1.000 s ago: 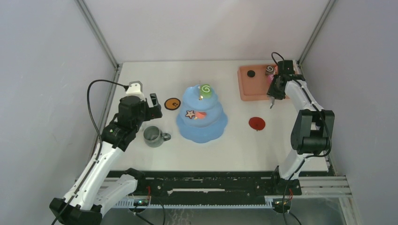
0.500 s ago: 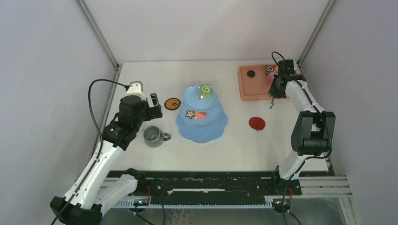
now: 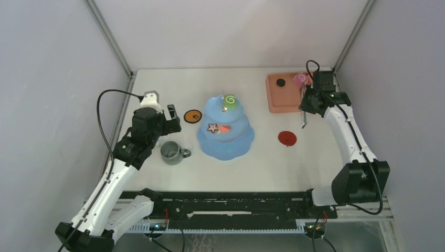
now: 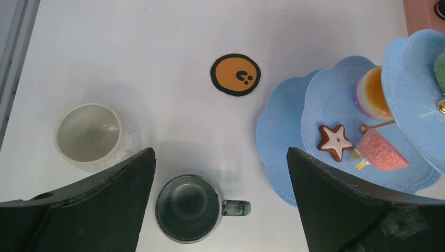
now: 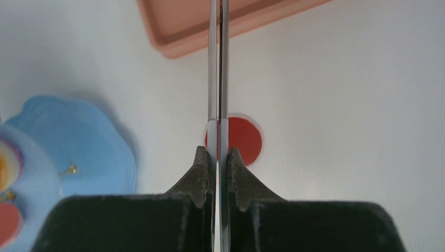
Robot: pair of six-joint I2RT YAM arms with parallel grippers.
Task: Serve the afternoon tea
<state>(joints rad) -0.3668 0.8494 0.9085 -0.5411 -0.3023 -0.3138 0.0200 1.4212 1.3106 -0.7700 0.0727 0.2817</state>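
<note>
The light blue cake stand (image 3: pixel 225 137) stands mid-table with a green swirl roll (image 3: pixel 229 100) on top and a star cookie (image 3: pixel 212 127) on the middle tier. The left wrist view shows the star cookie (image 4: pixel 336 142), a pink slice (image 4: pixel 380 151) and an orange tart (image 4: pixel 373 94) on the stand (image 4: pixel 275 142). My left gripper (image 4: pixel 220 157) is open above the grey-green mug (image 4: pixel 189 208), with a white mug (image 4: pixel 92 135) to its left. My right gripper (image 5: pixel 218 157) is shut on the metal tongs (image 5: pixel 218 79), near the tray's front edge (image 3: pixel 307 105).
A salmon-pink tray (image 3: pixel 273 100) at the back right holds a small black piece, and a pink swirl roll (image 3: pixel 300 79) is held above it in the tongs' tips. A red coaster (image 3: pixel 287 138) lies right of the stand, an orange coaster (image 3: pixel 193 116) left of it. Walls enclose the table.
My right arm has swung its elbow outward and forward, and the gripper with the tongs has drawn back a little from the tray. The left arm has not moved.
</note>
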